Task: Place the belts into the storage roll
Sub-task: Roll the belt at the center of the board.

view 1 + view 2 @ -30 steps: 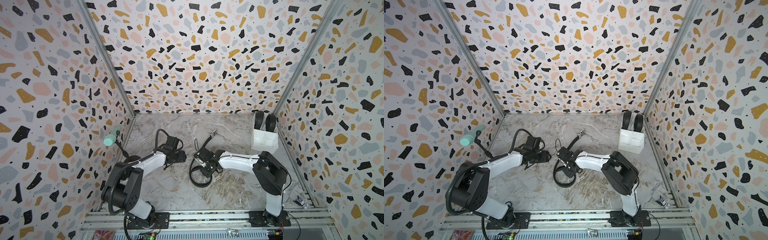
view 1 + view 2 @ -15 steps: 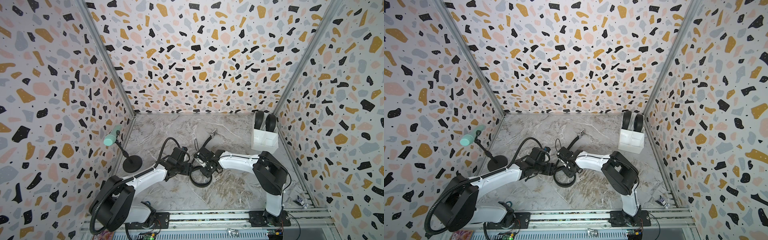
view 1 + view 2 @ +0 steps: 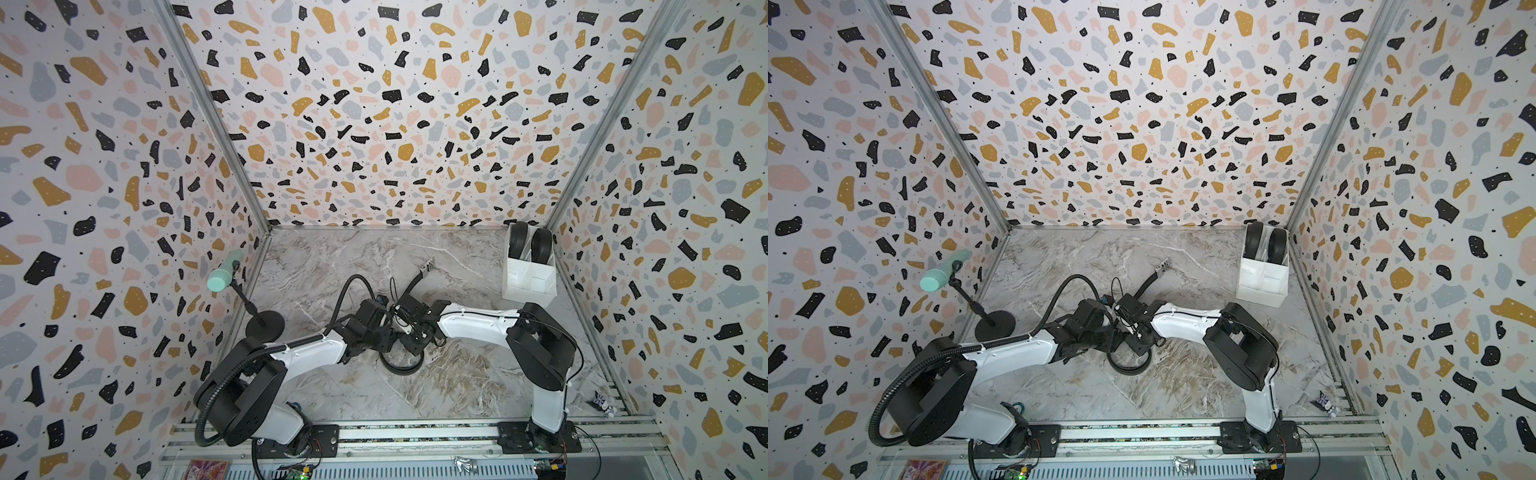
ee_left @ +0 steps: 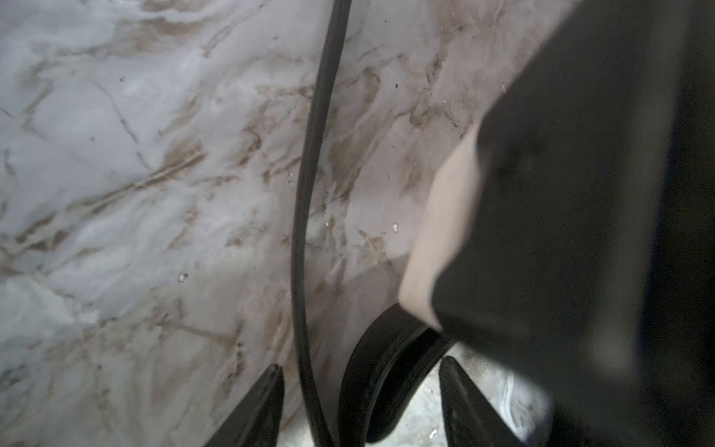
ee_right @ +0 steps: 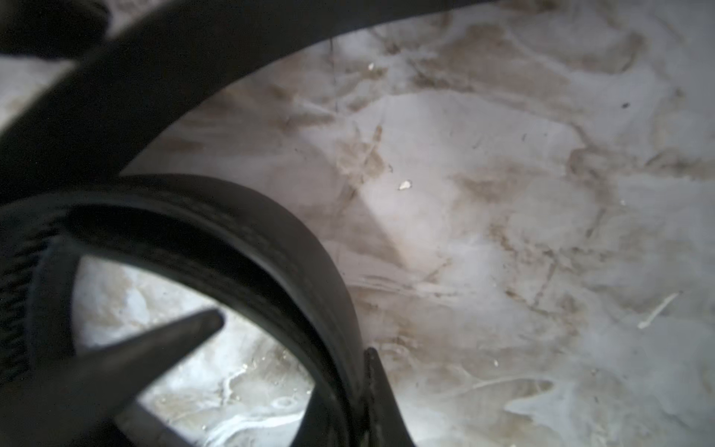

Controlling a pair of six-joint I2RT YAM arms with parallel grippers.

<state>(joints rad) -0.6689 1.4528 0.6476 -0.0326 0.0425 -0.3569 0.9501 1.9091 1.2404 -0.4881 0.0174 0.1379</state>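
In both top views a black belt [image 3: 400, 366] [image 3: 1128, 368] lies in a loose coil mid-table, and its tail runs back to a silver buckle [image 3: 427, 264]. My right gripper [image 3: 415, 338] [image 5: 360, 371] is shut on the coil's wall; one finger [image 5: 377, 398] presses its outside. My left gripper [image 3: 388, 332] [image 4: 361, 367] stands open astride two strands of the same belt [image 4: 381, 371], its fingertips [image 4: 272, 387] clear of them. The white storage roll [image 3: 528, 286] stands back right, with two rolled belts [image 3: 517, 241] in its far cells.
A mint-green cylinder [image 3: 224, 274] on a thin stand with a round black base [image 3: 265, 324] stands by the left wall. A small crumpled item [image 3: 602, 405] lies at the front right. The right arm's dark body [image 4: 580, 193] fills one side of the left wrist view.
My left arm has swung from the left side in to the coil beside the right gripper, and its jaws have narrowed. The right gripper has kept its hold in place.
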